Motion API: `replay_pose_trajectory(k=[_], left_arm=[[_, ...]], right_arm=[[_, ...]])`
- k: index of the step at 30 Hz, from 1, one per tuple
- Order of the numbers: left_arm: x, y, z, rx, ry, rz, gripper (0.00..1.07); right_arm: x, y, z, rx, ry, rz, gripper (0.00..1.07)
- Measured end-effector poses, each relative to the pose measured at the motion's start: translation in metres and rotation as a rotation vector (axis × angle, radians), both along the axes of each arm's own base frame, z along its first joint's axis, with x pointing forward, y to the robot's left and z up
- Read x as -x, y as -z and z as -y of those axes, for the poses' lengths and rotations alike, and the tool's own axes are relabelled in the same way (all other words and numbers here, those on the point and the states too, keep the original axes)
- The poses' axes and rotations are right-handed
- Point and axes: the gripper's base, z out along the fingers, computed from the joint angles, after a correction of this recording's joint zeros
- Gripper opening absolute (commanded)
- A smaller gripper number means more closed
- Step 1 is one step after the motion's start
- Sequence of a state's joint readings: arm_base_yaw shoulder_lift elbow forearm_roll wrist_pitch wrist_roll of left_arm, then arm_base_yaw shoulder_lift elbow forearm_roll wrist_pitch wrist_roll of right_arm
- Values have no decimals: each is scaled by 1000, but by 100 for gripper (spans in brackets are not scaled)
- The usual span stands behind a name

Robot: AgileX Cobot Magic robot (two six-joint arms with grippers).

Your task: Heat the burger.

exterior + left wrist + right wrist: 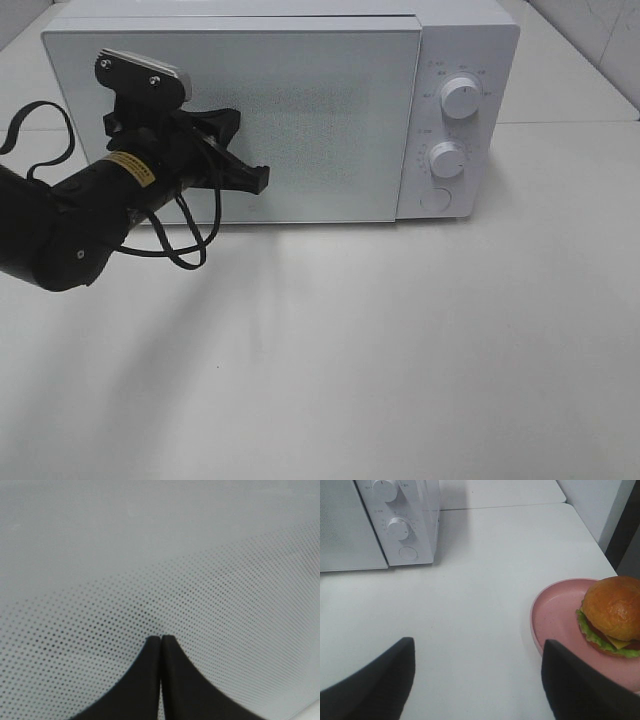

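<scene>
The burger (pixel 612 614), a golden-brown bun over a dark patty and green lettuce, sits on a pink plate (pixel 555 615) on the white table; it shows only in the right wrist view. My right gripper (pixel 477 645) is open and empty, low over the table to the side of the plate, apart from it. The white microwave (pixel 470 40) stands at the back of the table and its door (pixel 320 110) looks shut. My left gripper (pixel 262 178) is shut on nothing, its tips (pixel 161 639) against the dotted door glass (pixel 160 570).
The microwave's panel has two knobs (pixel 461 97) (pixel 447 159) and a round button (pixel 436 198), also seen in the right wrist view (pixel 399 528). The left arm's black cable (pixel 190 240) hangs by the door. White table (pixel 400 340) lies in front.
</scene>
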State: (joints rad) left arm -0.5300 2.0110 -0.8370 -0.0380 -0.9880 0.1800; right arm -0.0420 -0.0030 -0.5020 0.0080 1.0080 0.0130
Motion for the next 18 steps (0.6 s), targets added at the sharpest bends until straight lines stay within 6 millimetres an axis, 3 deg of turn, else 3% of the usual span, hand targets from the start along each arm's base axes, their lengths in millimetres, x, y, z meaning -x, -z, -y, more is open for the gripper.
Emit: replay_pose_trajectory(k=[12, 18], left_arm=[[-13, -6, 47, -55, 117, 34, 1], [-11, -10, 55, -39, 113, 29, 1]], right_arm=[[0, 0, 0, 0, 0, 0, 67], [0, 0, 0, 0, 0, 0, 67]])
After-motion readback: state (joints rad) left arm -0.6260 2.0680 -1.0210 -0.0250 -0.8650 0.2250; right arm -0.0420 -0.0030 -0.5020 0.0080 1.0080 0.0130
